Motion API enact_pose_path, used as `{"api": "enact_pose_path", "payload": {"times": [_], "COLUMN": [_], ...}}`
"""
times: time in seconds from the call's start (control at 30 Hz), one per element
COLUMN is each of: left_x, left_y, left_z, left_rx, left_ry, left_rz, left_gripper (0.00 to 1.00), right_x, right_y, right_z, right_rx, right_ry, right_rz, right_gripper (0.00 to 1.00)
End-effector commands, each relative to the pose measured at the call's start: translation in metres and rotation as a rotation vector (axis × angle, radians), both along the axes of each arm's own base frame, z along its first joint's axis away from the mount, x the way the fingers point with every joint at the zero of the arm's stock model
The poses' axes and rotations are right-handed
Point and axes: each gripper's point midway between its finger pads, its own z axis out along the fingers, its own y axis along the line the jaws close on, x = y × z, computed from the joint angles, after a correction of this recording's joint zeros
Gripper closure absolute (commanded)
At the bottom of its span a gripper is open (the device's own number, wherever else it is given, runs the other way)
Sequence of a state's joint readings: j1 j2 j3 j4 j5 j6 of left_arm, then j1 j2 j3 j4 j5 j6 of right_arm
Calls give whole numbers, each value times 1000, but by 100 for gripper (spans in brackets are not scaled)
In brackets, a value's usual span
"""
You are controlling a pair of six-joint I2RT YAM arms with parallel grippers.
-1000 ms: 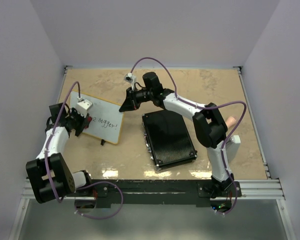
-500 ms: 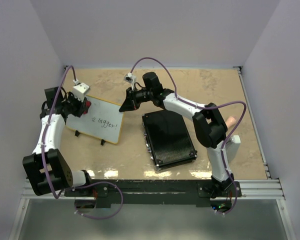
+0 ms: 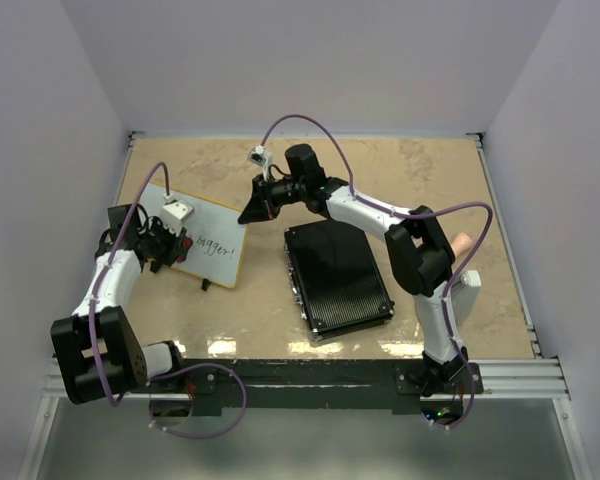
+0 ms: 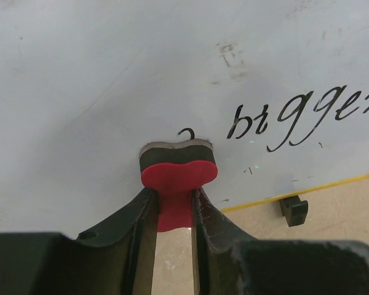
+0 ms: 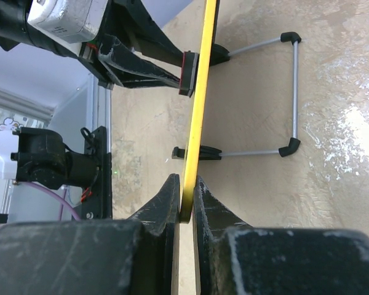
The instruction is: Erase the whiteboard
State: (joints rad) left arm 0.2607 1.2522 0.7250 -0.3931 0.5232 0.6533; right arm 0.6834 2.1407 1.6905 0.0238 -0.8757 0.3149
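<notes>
**Item: whiteboard** [image 3: 212, 243]. Small white board in a thin yellow-tan frame. It stands tilted on wire legs with black feet, on the left-middle of the table [image 3: 430, 170], with its face toward the left arm.
- Long axis: left to right in the overhead view, with the right end a little nearer the arm bases.
- Surface: mostly wiped. The word "bigger" [image 4: 301, 114] is left on it, plus a small hook-shaped stroke just above the eraser.

**Tool: eraser** [image 4: 177, 167]. Red body with a dark felt face, pressed flat against the board.
- Grip: the left gripper [image 4: 174, 200] has its jaws clamped on the red part.
- Key relation: the remaining word lies to the eraser's right and slightly above it in the wrist view, further along the board's long axis toward the held end.
- Judgement: the left arm carries the tool and is the nearer one, so a sideways sweep to the right looks called for.

**Support: right gripper** [image 5: 186, 195]. Its jaws are pinched on the board's frame edge at the far right corner, steadying the board.

**Nearby: black ribbed case** [image 3: 338, 277]. It lies flat just right of the board and is apart from it.

**Change noted:** half a second ago the left gripper sat up at the board's far left corner and a stray character showed left of "bigger". It has since come back down over that spot, and the character no longer shows in the overhead view. The right arm and case are unmoved
</notes>
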Motion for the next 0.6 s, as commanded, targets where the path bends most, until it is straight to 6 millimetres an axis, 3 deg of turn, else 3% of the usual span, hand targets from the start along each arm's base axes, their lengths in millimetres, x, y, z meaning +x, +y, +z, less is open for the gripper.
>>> {"api": "enact_pose_path", "payload": {"times": [0.0, 0.03, 0.1, 0.13, 0.23, 0.3, 0.4, 0.53, 0.57], "left_x": [9, 24, 37, 51, 63, 64, 54, 16, 10], "left_y": [-11, -10, -11, -11, -16, -23, -30, -30, -28], "left_z": [6, 27, 49, 74, 96, 97, 79, 12, 3], "left_rx": [9, -4, -30, -47, -75, -84, -71, 21, 39], "left_ry": [-25, -67, -101, -146, -183, -180, -136, -15, 1], "left_rz": [-48, -29, -16, 0, 2, -5, -19, -59, -60], "left_gripper": [100, 100, 100, 100, 100, 100, 100, 100, 100], "right_x": [-22, -21, -22, -22, -22, -22, -22, -23, -23], "right_y": [14, 14, 14, 14, 14, 13, 13, 14, 14], "right_z": [-6, -7, -8, -7, -9, -9, -8, -6, -7], "right_rx": [10, 9, 7, 9, 6, 7, 10, 15, 13], "right_ry": [-27, -25, -23, -26, -22, -23, -24, -26, -24], "right_rz": [97, 95, 95, 95, 97, 95, 94, 100, 100], "right_gripper": [100, 100, 100, 100, 100, 100, 100, 100, 100]}}
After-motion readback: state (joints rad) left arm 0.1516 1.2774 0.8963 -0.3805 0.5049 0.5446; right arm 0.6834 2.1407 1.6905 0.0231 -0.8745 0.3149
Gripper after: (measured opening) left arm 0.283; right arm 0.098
